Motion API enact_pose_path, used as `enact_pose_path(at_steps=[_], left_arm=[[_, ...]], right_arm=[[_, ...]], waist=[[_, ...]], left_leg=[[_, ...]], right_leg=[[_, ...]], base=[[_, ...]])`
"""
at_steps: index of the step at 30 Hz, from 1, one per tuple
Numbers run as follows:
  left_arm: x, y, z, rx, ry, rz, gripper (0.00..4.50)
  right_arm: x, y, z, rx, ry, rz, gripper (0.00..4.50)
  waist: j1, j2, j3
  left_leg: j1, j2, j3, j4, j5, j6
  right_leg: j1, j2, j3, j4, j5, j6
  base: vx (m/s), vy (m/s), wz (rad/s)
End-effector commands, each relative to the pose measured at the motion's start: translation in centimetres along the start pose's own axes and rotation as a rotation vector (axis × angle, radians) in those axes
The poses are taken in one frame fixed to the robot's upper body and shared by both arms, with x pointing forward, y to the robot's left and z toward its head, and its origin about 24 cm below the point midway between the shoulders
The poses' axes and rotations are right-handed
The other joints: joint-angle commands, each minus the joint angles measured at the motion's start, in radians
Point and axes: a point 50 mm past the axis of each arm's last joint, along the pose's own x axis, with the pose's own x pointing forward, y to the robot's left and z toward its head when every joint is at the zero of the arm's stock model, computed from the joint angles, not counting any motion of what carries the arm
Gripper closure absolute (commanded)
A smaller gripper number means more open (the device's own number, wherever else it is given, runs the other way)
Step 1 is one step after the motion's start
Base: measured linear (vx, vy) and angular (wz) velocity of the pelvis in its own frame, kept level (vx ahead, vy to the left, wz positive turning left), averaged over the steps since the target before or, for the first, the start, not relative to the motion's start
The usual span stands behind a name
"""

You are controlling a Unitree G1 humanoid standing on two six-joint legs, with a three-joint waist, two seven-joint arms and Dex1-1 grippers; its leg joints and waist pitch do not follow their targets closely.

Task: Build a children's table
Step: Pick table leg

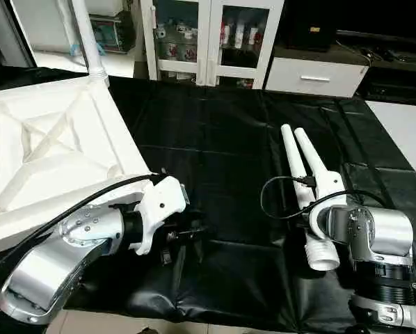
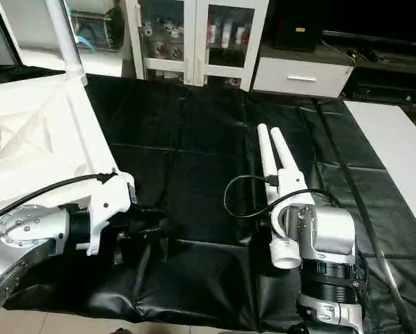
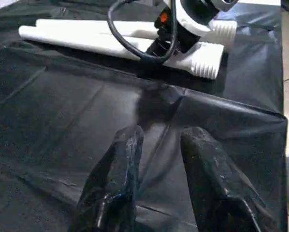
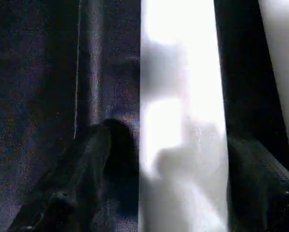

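Our right gripper point(image 4: 166, 159) slants down over the nearer of the two loose legs point(image 1: 300, 182), its black fingers point(image 4: 74, 179) straddling the white tube with a gap on each side; we read it as parted around the leg, not yet clamped on it. Our left gripper point(image 3: 159, 159) hovers low over the black cloth point(image 1: 222, 139) with its fingers apart and nothing between them.

Taking the middle of the head view as the dial's centre, the two legs lie side by side at about four o'clock, their threaded ends point(image 1: 323, 254) toward us and their thin ends touching or nearly so further away. The tabletop point(image 1: 48, 146) lies ribbed side up at nine to ten o'clock, and a third leg point(image 1: 88, 35) already stands in its far corner socket at about eleven.

We judge these legs to be hollow plastic: light, stiff and smooth, likely to roll on the slick cloth or slip in a loose pinch. The thicker stretch just above the threads looks the best hold, keeping the thread free for the socket.

Our right forearm point(image 1: 371, 233) covers the middle of the legs, so the contact itself is hidden. The tabletop runs off the edge, and we cannot make out a fourth leg.
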Motion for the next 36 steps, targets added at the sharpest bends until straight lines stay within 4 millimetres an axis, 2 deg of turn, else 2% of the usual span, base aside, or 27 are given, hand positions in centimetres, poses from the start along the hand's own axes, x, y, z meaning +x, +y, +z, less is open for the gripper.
enact_pose_path(at_steps=[1,3,5,6,8,12,14,17,18,19,20,21,22,23,25,27,29,30,31,34,35,36], left_arm=[[-0.4,0.5,0.2,0.018,-0.002,0.026,2.91],[-0.5,0.6,0.1,0.016,0.001,0.041,2.91],[-0.5,0.7,0.1,0.012,0.0,0.048,2.91],[-0.6,0.7,0.1,0.011,-0.002,0.055,2.91],[-0.6,0.9,0.2,0.01,-0.006,0.064,2.91],[-1.1,1.8,0.2,0.011,-0.004,0.126,2.91],[-1.6,3.1,0.2,0.012,0.0,0.213,2.91],[-1.9,5.3,0.7,-0.037,-0.029,0.367,2.91],[-1.8,7.0,1.0,-0.182,-0.095,0.476,2.64],[-1.8,7.0,1.0,-0.182,-0.095,0.476,2.57],[-1.5,7.8,1.3,-0.296,-0.169,0.508,2.54],[-0.9,8.1,1.9,-0.433,-0.274,0.478,2.54],[-0.5,8.1,2.5,-0.499,-0.344,0.442,2.44],[0.0,8.2,3.3,-0.57,-0.432,0.41,2.33],[0.4,8.5,4.1,-0.631,-0.505,0.399,2.21],[1.0,9.3,5.0,-0.727,-0.587,0.404,2.03],[1.2,9.6,5.4,-0.767,-0.62,0.401,1.91],[1.6,10.2,6.8,-0.839,-0.698,0.355,1.82],[1.6,10.2,6.8,-0.839,-0.698,0.355,1.77],[1.7,10.6,7.5,-0.881,-0.741,0.333,1.59],[1.8,10.5,7.7,-0.889,-0.749,0.318,1.47],[1.9,10.4,8.0,-0.905,-0.76,0.3,1.35]], right_arm=[[0.3,-0.1,-0.2,0.019,0.015,0.005,1.37],[0.4,0.0,-0.2,0.02,0.017,0.005,1.65],[0.4,0.1,-0.2,0.02,0.016,0.004,1.73],[0.4,0.1,-0.1,0.021,0.014,0.008,1.78],[0.4,0.3,0.0,0.017,0.007,0.014,2.09],[0.3,0.8,0.2,0.004,-0.012,0.039,2.41],[0.3,1.1,0.4,0.002,-0.031,0.056,2.58],[0.0,1.9,1.2,-0.019,-0.092,0.094,2.64],[-0.5,2.6,2.2,-0.056,-0.198,0.139,2.67],[-0.5,2.6,2.2,-0.056,-0.198,0.139,2.67],[-0.9,3.3,3.0,-0.093,-0.278,0.183,2.67],[-1.7,4.3,4.1,-0.146,-0.388,0.228,2.67],[-2.2,4.9,4.7,-0.186,-0.448,0.25,2.67],[-3.0,5.8,5.5,-0.253,-0.527,0.28,2.67],[-3.8,6.5,6.1,-0.319,-0.592,0.292,2.67],[-4.7,7.5,6.7,-0.438,-0.671,0.288,2.67],[-5.1,8.0,6.9,-0.492,-0.702,0.291,2.67],[-6.1,9.4,6.9,-0.586,-0.771,0.34,2.68],[-6.1,9.4,6.9,-0.586,-0.771,0.34,2.68],[-6.5,10.4,6.5,-0.668,-0.796,0.382,2.68],[-6.5,10.8,6.1,-0.698,-0.8,0.395,2.68],[-6.5,11.2,5.7,-0.728,-0.8,0.412,2.68]], waist=[[0.005,0.0,-0.054],[0.004,0.004,-0.053],[0.004,0.003,-0.053],[0.005,0.005,-0.054],[0.004,0.003,-0.054],[0.005,0.005,-0.054],[0.005,0.011,-0.054],[0.005,0.012,-0.056],[0.007,0.011,-0.059],[0.007,0.012,-0.059],[0.014,0.009,-0.061],[0.015,0.011,-0.061],[0.02,0.008,-0.064],[0.023,0.007,-0.065],[0.025,0.009,-0.064],[0.028,0.006,-0.062],[0.03,0.005,-0.061],[0.027,0.011,-0.058],[0.031,0.01,-0.06],[0.03,0.007,-0.061],[0.032,0.014,-0.062],[0.029,0.012,-0.061]], left_leg=[[0.013,0.066,-0.024,-0.075,-0.099,-0.053],[0.014,0.066,-0.024,-0.075,-0.104,-0.055],[0.015,0.066,-0.024,-0.076,-0.107,-0.057],[0.016,0.067,-0.025,-0.076,-0.112,-0.06],[0.015,0.066,-0.025,-0.076,-0.115,-0.061],[0.016,0.065,-0.025,-0.076,-0.129,-0.061],[0.018,0.066,-0.026,-0.077,-0.133,-0.065],[0.019,0.065,-0.027,-0.076,-0.146,-0.073],[0.018,0.067,-0.026,-0.074,-0.132,-0.073],[0.018,0.066,-0.025,-0.072,-0.127,-0.074],[0.018,0.067,-0.028,-0.07,-0.11,-0.062],[0.011,0.067,-0.023,-0.066,-0.099,-0.062],[0.013,0.067,-0.023,-0.062,-0.092,-0.056],[0.01,0.068,-0.024,-0.061,-0.083,-0.052],[0.005,0.067,-0.026,-0.063,-0.061,-0.022],[0.01,0.064,-0.023,-0.061,-0.08,-0.009],[0.01,0.065,-0.023,-0.061,-0.091,-0.007],[0.007,0.065,-0.023,-0.063,-0.102,-0.011],[0.011,0.065,-0.024,-0.061,-0.105,-0.016],[0.008,0.069,-0.028,-0.062,-0.097,-0.001],[0.008,0.069,-0.029,-0.061,-0.096,-0.001],[0.006,0.068,-0.028,-0.061,-0.097,-0.002]], right_leg=[[0.04,-0.103,0.066,-0.082,-0.122,-0.136],[0.038,-0.103,0.065,-0.084,-0.134,-0.136],[0.038,-0.101,0.065,-0.084,-0.134,-0.133],[0.037,-0.102,0.065,-0.083,-0.134,-0.134],[0.038,-0.102,0.065,-0.083,-0.13,-0.136],[0.037,-0.102,0.066,-0.086,-0.149,-0.133],[0.035,-0.1,0.065,-0.085,-0.145,-0.132],[0.037,-0.101,0.065,-0.085,-0.13,-0.14],[0.041,-0.104,0.065,-0.08,-0.103,-0.151],[0.041,-0.105,0.065,-0.079,-0.088,-0.162],[0.044,-0.107,0.065,-0.081,-0.066,-0.169],[0.048,-0.112,0.065,-0.074,-0.036,-0.193],[0.049,-0.114,0.066,-0.077,-0.014,-0.206],[0.052,-0.114,0.065,-0.073,0.007,-0.215],[0.053,-0.107,0.064,-0.069,0.049,-0.213],[0.051,-0.105,0.065,-0.081,0.015,-0.204],[0.053,-0.105,0.066,-0.083,-0.011,-0.197],[0.052,-0.105,0.066,-0.085,-0.031,-0.191],[0.051,-0.105,0.064,-0.087,-0.037,-0.188],[0.054,-0.107,0.065,-0.081,-0.012,-0.188],[0.052,-0.108,0.065,-0.08,-0.008,-0.19],[0.053,-0.107,0.066,-0.082,-0.003,-0.191]], base=[[0.0,0.0,0.0],[0.0,0.0,0.0],[0.0,0.0,0.0],[0.0,0.0,0.0],[0.0,0.0,0.0],[0.0,0.0,0.0],[0.0,0.0,0.0],[0.0,0.0,0.0],[0.0,0.0,0.0],[0.0,0.0,0.0],[0.0,0.0,0.0],[0.0,0.0,0.0],[0.0,0.0,0.0],[0.0,0.0,0.0],[0.0,0.0,0.0],[0.0,0.0,0.0],[0.0,0.0,0.0],[0.0,0.0,0.0],[0.0,0.0,0.0],[0.0,0.0,0.0],[0.0,0.0,0.0],[0.0,0.0,0.0]])
